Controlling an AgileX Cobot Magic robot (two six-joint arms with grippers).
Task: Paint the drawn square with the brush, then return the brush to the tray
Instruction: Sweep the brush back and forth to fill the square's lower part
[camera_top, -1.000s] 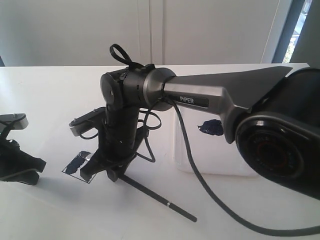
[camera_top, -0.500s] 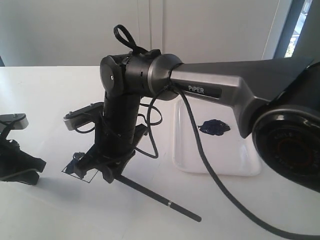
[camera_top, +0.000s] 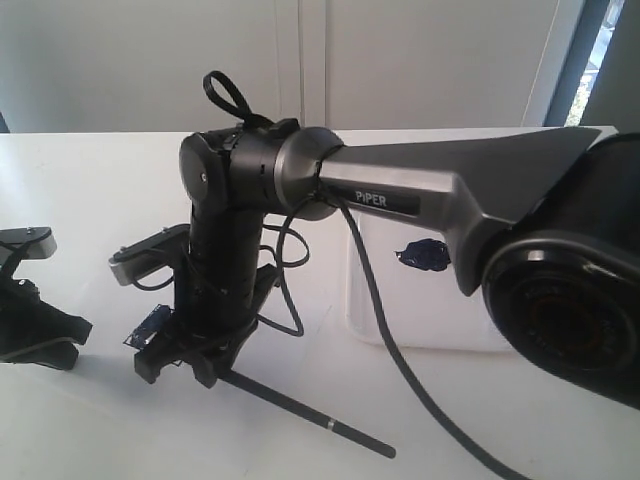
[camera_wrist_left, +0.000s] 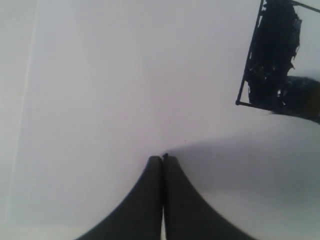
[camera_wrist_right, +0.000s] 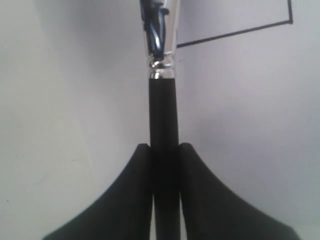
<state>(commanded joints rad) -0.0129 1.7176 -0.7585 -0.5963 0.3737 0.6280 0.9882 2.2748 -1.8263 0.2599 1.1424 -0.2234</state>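
Observation:
My right gripper (camera_top: 172, 358) reaches across to the left and is shut on the brush (camera_top: 300, 411), whose black handle slants back toward the front with a pale ring near its end. In the right wrist view the handle (camera_wrist_right: 163, 115) sits clamped between the fingers, and the paint-streaked silver ferrule (camera_wrist_right: 160, 30) points at the drawn square's black line (camera_wrist_right: 235, 32); the bristles are out of frame. The drawn square (camera_top: 150, 326) is smeared dark blue and half hidden under the gripper; it also shows as the smeared square (camera_wrist_left: 272, 55). My left gripper (camera_wrist_left: 162, 159) is shut and empty over white paper.
The white tray (camera_top: 410, 310) with its dark paint blob (camera_top: 422, 255) lies behind the right arm's forearm (camera_top: 420, 180). A black cable (camera_top: 390, 350) hangs from the arm across the tray's front. The left gripper (camera_top: 55, 330) is held well above the table.
The right arm has shifted left and a little toward the front, dragging the brush across the square. Its forearm now covers more of the tray. The left arm has not moved.

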